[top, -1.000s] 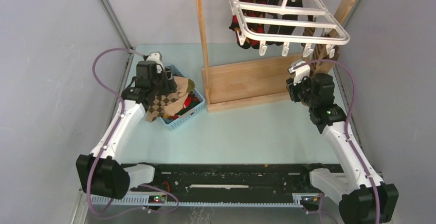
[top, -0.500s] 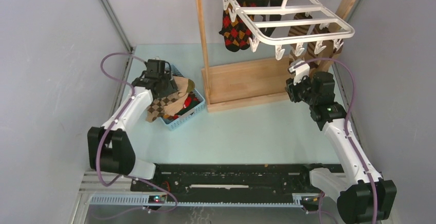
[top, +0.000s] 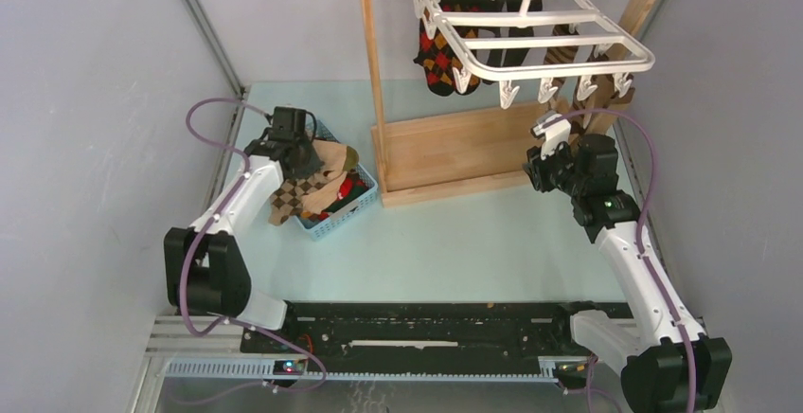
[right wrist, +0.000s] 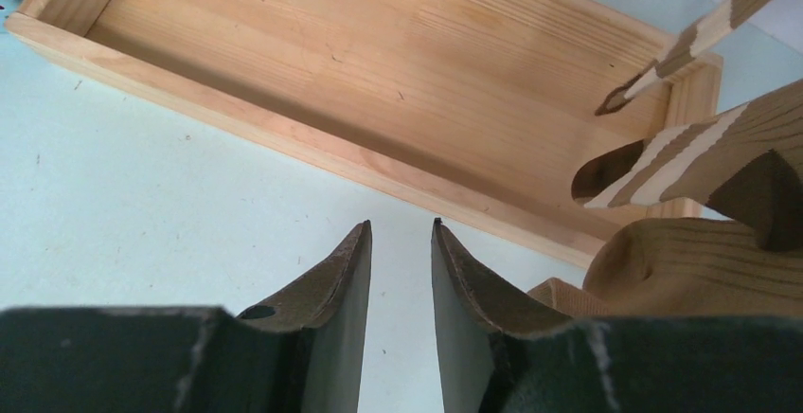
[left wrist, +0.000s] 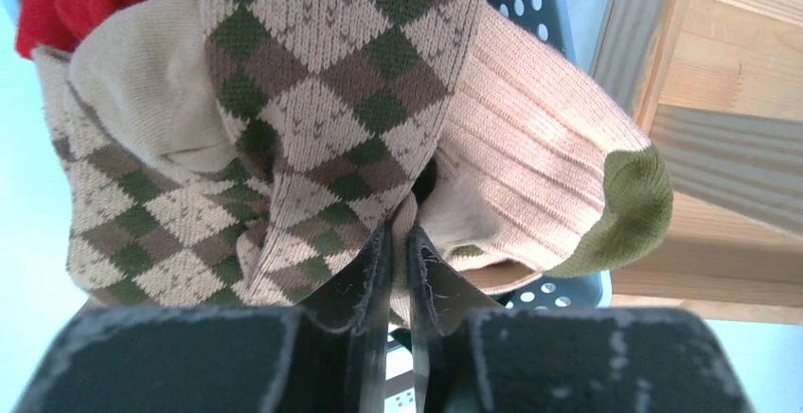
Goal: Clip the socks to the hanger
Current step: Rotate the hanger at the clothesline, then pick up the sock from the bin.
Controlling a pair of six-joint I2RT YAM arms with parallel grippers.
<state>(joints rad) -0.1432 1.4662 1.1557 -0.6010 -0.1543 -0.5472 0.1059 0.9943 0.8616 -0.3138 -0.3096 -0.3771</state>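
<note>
Overhead, the white plastic drying hanger with parallel bars (top: pixel 540 39) is hanging by its hook from the wooden rail stand (top: pixel 445 148). A red, orange and black argyle sock (top: pixel 437 53) is dangling from a clip at its left end. The left gripper (top: pixel 303 157) is sitting low over the small blue mesh basket (top: pixel 365 197), which is holding a heap of loose socks. The right gripper (top: pixel 547 143) is hovering beside the stand's base, below the hanger's near clips.

Through the left wrist camera, the jaws are standing almost together, pinching a fold of a brown, cream and green argyle sock (left wrist: pixel 322 119). That sock is lying against a peach ribbed sock with an olive toe (left wrist: pixel 549 176).

Through the right wrist camera, the jaws are standing apart with nothing between them, above the pale green tabletop (right wrist: pixel 142 176). A brown and cream striped sock (right wrist: pixel 701 157) and a tan ribbed sock (right wrist: pixel 701 266) are hanging just to their right.
</note>
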